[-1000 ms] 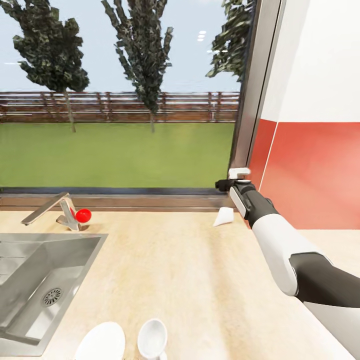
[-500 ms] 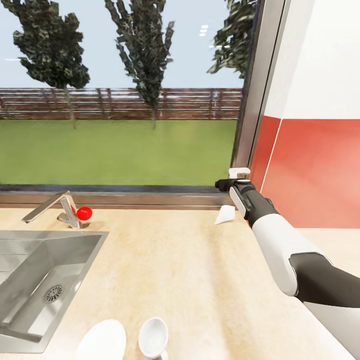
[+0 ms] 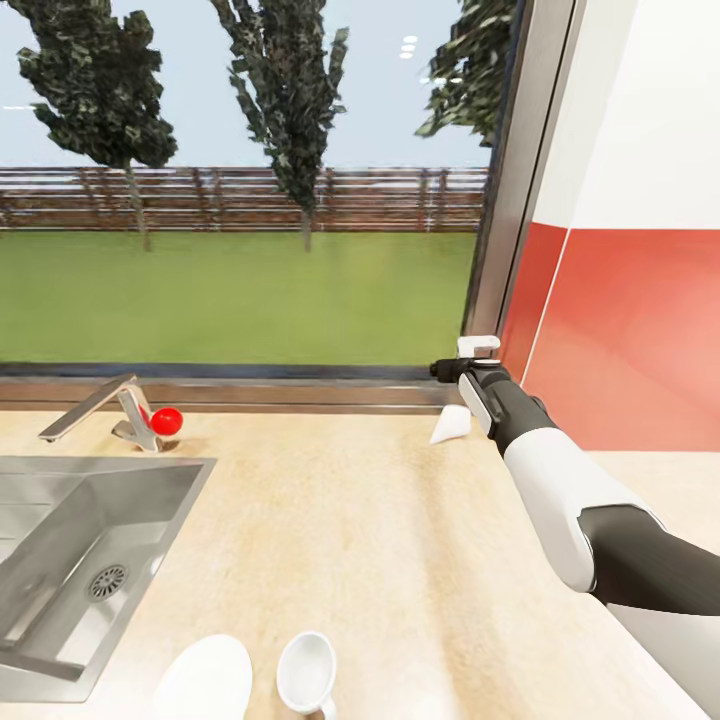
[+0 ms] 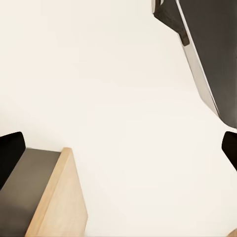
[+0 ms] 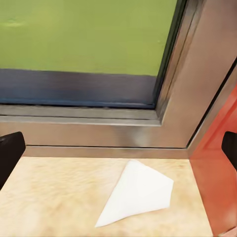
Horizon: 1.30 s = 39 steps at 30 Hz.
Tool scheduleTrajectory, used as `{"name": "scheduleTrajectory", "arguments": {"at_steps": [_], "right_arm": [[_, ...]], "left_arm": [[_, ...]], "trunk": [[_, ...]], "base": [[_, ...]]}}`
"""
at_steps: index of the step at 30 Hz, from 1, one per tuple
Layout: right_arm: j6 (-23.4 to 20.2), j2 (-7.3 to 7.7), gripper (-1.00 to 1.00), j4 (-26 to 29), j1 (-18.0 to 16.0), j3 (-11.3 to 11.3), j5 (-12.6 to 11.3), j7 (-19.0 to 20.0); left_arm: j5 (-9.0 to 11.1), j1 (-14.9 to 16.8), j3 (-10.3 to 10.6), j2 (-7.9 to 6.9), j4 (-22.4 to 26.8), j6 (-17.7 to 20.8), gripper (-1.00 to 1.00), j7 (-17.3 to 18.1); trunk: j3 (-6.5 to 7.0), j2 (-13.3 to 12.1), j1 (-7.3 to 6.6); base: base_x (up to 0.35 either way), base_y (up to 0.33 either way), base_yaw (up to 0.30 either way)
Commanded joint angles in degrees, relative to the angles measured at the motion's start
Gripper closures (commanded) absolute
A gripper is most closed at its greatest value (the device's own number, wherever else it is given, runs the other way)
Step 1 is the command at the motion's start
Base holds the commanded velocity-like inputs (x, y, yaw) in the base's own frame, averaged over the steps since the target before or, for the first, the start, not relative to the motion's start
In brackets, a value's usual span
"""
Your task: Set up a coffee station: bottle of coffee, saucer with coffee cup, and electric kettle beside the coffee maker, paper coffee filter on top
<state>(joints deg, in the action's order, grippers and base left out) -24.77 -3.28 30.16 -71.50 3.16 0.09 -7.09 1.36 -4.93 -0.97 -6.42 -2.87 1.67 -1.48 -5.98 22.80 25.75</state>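
The paper filter [image 3: 449,427] lies flat on the countertop [image 3: 380,540] at the far right, close under the window frame [image 3: 505,200] and just beside the red wall [image 3: 630,340]. From the right wrist camera it shows as a thin white cone [image 5: 138,192], its point aimed toward the near left and its wide mouth toward the red wall.

The right gripper [image 3: 470,362] hangs above and just behind the filter, apart from it. Its two dark fingertips [image 5: 10,155] sit at opposite edges of the wrist view, spread wide with nothing between them, so this hand is released and empty. The left gripper's dark fingertips [image 4: 9,155] also stand far apart with nothing held, over pale floor and a wood-edged surface.

The filter looks very light, soft and easily crushed. Lying flat, it offers little for the fingers to catch. The best hold is probably across the wide open end, where the paper layers may lift slightly off the wood. A gentle squeeze should do; too much force would crease it, and a fast move could let it slip or flutter free.

At the near edge the saucer [image 3: 205,678] and the cup [image 3: 305,672] stand just beside each other, right of the sink [image 3: 70,540].
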Motion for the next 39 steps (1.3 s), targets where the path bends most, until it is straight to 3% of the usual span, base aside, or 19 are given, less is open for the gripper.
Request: {"name": "scheduleTrajectory", "arguments": {"at_steps": [1,18,39], "right_arm": [[-0.37,0.03,-1.00,0.07,-0.04,0.27,0.00,-0.29],[-0.31,0.03,-1.00,0.07,-0.04,0.34,-0.01,-0.20],[-0.28,0.02,-1.00,0.18,-0.04,0.33,0.00,-0.26]], "left_arm": [[0.13,0.01,-0.09,0.00,0.06,0.18,-1.00,-0.10],[0.13,0.01,-0.09,0.00,0.06,0.18,-1.00,-0.10],[0.35,0.01,-0.20,-0.10,0.29,-0.67,-1.00,-0.18]], "trunk": [[-0.20,0.12,0.03],[-1.58,0.12,0.03],[-3.01,0.12,0.03]], "base": [[0.000,0.000,0.000],[0.000,0.000,-0.090],[0.000,0.000,-0.004]]}}
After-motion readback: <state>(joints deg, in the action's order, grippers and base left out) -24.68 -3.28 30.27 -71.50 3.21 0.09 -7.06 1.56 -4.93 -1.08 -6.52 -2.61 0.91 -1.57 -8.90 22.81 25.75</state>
